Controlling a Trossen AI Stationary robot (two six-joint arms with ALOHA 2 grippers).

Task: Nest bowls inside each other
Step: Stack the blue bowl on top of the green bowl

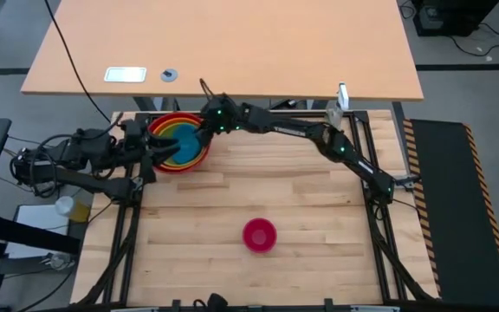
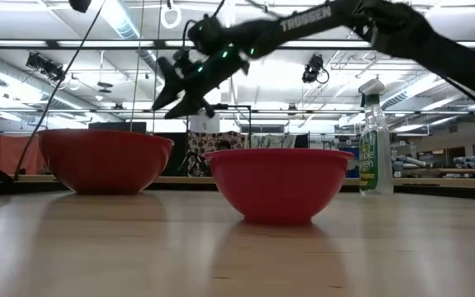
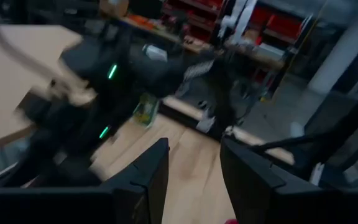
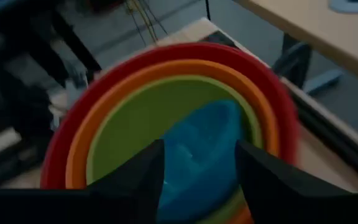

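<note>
At the table's far left, a red bowl [image 1: 165, 165] [image 2: 105, 161] holds an orange bowl [image 4: 185, 67], a green bowl [image 4: 135, 118] and a blue bowl [image 4: 197, 143] [image 1: 189, 143]. The blue one lies tilted inside the green one. My right gripper [image 4: 201, 180] [image 1: 201, 132] hangs open just above the blue bowl, one finger on either side, slanting down. My left gripper [image 3: 194, 186] [image 1: 158, 153] stands open high above the stack's left part with nothing between its fingers. A magenta pink bowl [image 1: 259, 235] [image 2: 279, 186] sits alone on its base near the table's front middle.
A spray bottle [image 2: 375, 140] [image 1: 342, 95] stands at the table's far right edge. A light wooden desk [image 1: 232, 43] lies beyond the far edge. Bare wood [image 1: 319, 217] stretches between the stack and the pink bowl.
</note>
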